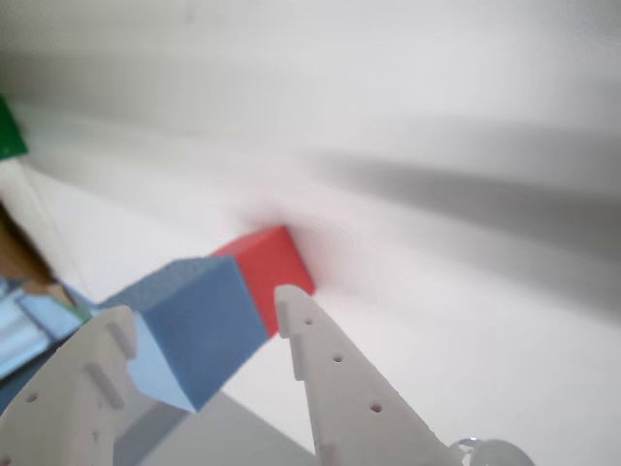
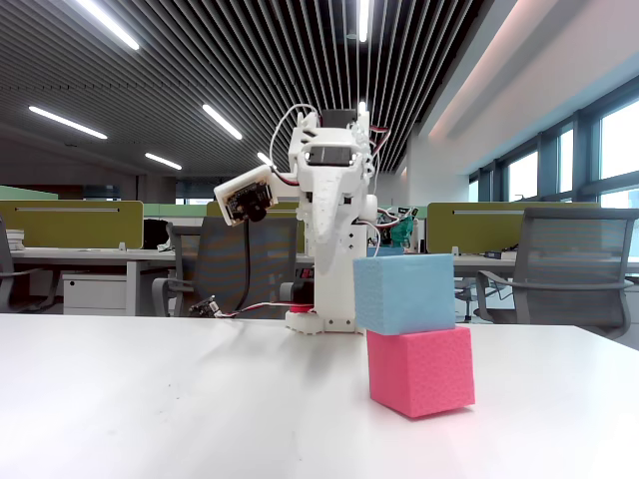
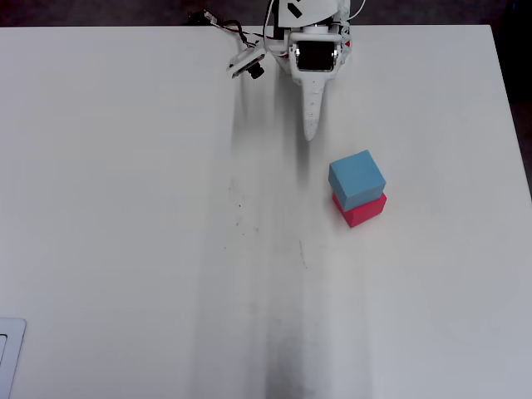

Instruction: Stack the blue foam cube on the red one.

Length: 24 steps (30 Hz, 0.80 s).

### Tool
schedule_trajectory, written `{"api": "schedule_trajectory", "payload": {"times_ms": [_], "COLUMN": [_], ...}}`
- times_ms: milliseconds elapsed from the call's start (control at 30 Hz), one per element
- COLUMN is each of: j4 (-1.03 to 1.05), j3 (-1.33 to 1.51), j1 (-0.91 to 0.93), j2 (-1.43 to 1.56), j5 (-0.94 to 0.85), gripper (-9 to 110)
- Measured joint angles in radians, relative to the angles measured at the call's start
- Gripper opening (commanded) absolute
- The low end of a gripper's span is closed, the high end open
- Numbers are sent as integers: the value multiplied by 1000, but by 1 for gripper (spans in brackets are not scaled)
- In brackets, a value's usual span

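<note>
The blue foam cube sits on top of the red one, shifted slightly to the left in the fixed view. From overhead the blue cube covers most of the red cube. My gripper is drawn back near the arm's base, well apart from the stack and holding nothing. In the wrist view its two white fingers stand apart, and the gripper frames the blue cube and the red cube in the distance. It also shows in the fixed view, raised above the table.
The white table spreads wide around the stack. A white flat object lies at the lower left edge in the overhead view. A green item and clutter show at the wrist view's left. Office chairs stand behind the table.
</note>
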Motion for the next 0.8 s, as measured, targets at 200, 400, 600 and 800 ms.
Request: {"api": "schedule_trajectory", "payload": {"times_ms": [200,400,600,800], "j4": [-5,-5,-5,-5], "j3": [57,58,58,58], "j1": [0,0,0,0], "j2": [6,5,5,5], "j5": [0,0,0,0], "gripper": [13,13,14,14]}}
